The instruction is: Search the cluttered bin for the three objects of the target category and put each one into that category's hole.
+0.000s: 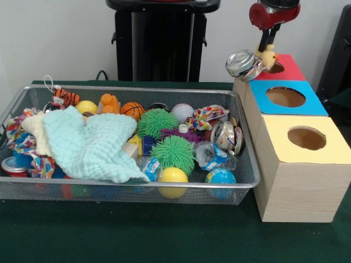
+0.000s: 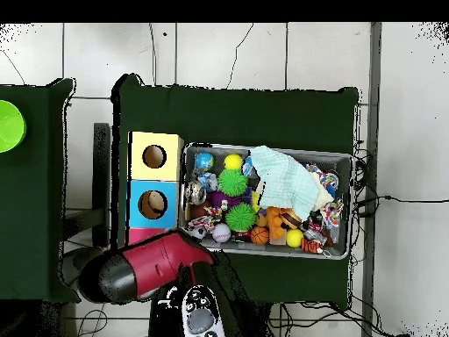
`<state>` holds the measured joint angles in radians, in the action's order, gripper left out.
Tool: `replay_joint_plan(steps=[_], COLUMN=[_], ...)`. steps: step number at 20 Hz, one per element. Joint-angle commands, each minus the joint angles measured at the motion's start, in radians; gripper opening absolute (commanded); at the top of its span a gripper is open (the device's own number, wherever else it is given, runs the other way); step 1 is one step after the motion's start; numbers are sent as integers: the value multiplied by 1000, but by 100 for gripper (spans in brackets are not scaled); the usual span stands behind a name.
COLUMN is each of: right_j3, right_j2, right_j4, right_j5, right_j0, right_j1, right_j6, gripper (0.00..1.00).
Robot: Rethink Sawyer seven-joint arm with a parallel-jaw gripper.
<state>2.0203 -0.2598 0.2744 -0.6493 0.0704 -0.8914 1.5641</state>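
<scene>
Bright even indoor light, soft faint shadows, mild blur, no glare

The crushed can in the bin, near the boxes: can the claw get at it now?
Not now: the can lies uncovered on top, but the claw already holds a yellow toy duck over the red box nearby.

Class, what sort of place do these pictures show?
Probably a robotics lab: a red robot arm over a green-clothed table, with a mesh bin of toys and sorting boxes with holes.
</scene>
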Motion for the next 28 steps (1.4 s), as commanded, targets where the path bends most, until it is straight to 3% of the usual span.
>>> replay_joint_plan(steps=[1, 8, 12, 28], right_j3=[-43, -134, -188, -299], right_j2=[67, 156, 200, 261], right_j4=[29, 68, 44, -22], right_j5=[28, 78, 95, 106], right_j0=[-18, -78, -125, -221], right_j1=[78, 177, 237, 335], right_j6=[192, 236, 274, 286], gripper=[0, 0, 0, 0])
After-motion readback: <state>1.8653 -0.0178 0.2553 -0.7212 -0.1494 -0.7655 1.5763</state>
